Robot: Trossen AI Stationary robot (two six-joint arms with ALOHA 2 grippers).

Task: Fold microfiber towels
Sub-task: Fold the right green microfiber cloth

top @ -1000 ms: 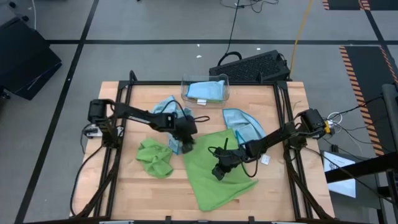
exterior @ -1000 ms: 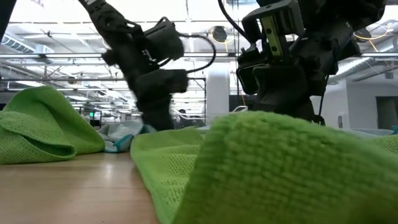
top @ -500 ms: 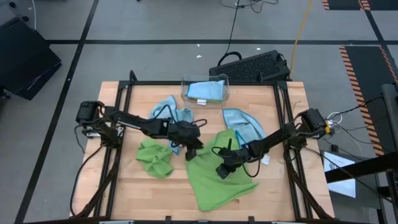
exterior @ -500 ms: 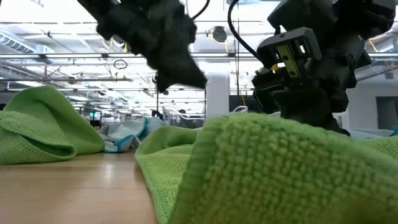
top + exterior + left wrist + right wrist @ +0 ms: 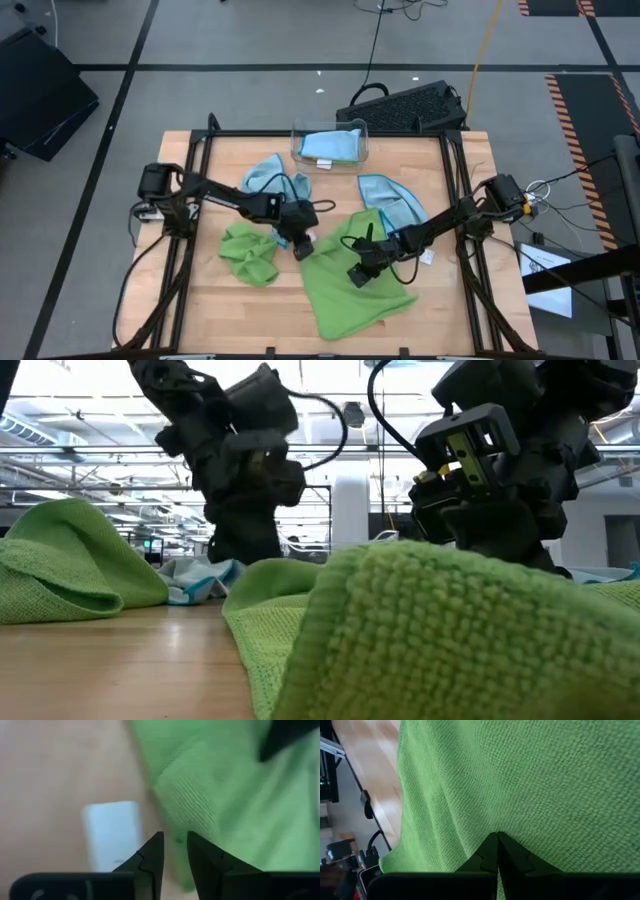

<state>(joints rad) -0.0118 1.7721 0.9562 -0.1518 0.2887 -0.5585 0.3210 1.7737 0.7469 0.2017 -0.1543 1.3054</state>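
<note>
You are at the start of a fold on the large lime-green microfiber towel (image 5: 355,280), which lies spread but rumpled across the middle of the wooden table (image 5: 450,320), one corner pointing toward the near edge. Your left gripper (image 5: 303,246) sits low at that towel's upper-left edge; in the left wrist view its fingers (image 5: 152,857) stand slightly apart with the green hem just ahead of them and nothing clearly pinched between, and a small white tag (image 5: 111,835) lies on the bare wood beside the edge. Your right gripper (image 5: 357,274) rests on the middle of the same towel with its fingers (image 5: 490,852) pressed together, pinning or pinching the nap; which of the two cannot be told. The next move probably calls for the left fingers to close on that hem, then carry it across while the right keeps the cloth from sliding. The weave looks thick and limp, so expect it to sag and drag. A crumpled green towel (image 5: 250,252) lies to the left, and blue towels (image 5: 275,175) lie farther back.
</note>
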